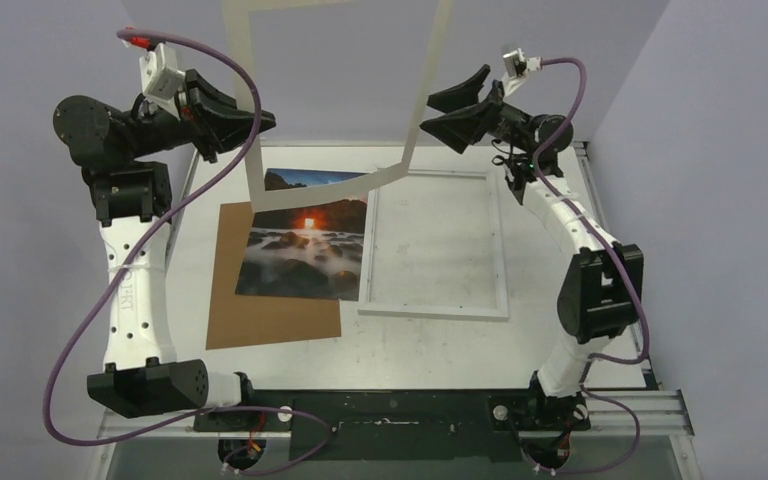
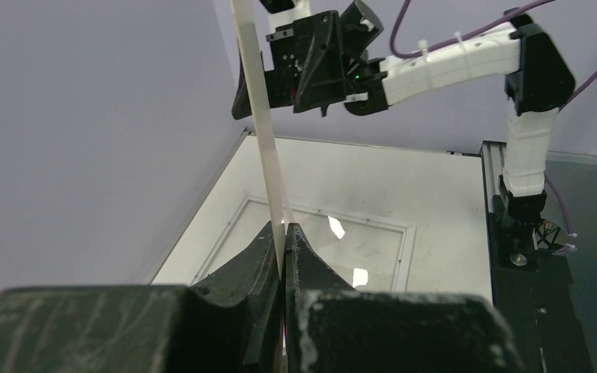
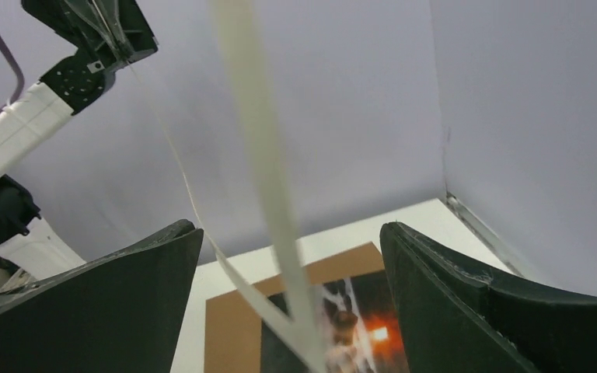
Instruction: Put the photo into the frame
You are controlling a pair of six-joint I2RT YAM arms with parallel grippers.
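"Cream mat (image 1: 433,40) up in the air, hanging tall against the back wall, and the left gripper (image 1: 260,122) has it by the left-hand strip!"

"Tight hold, that. From the left wrist the fingers (image 2: 268,256) are pressed together on the thin edge, with the mat (image 2: 260,116) rising straight up between them. What about the other side?"

"Right gripper (image 1: 445,112) is spread wide. The mat's right strip (image 3: 253,116) runs through the gap between those fingers (image 3: 148,272), not clamped."

"And the photo?"

"Photo (image 1: 305,245) lies flat, face up, on the brown backing board (image 1: 270,320), left of centre on the table (image 1: 420,350). The mat's bottom corner dangles over its far edge."

"The frame?"

"White frame (image 1: 435,310) lies flat just beside the photo, on its right, with its near left corner against the photo's right edge."
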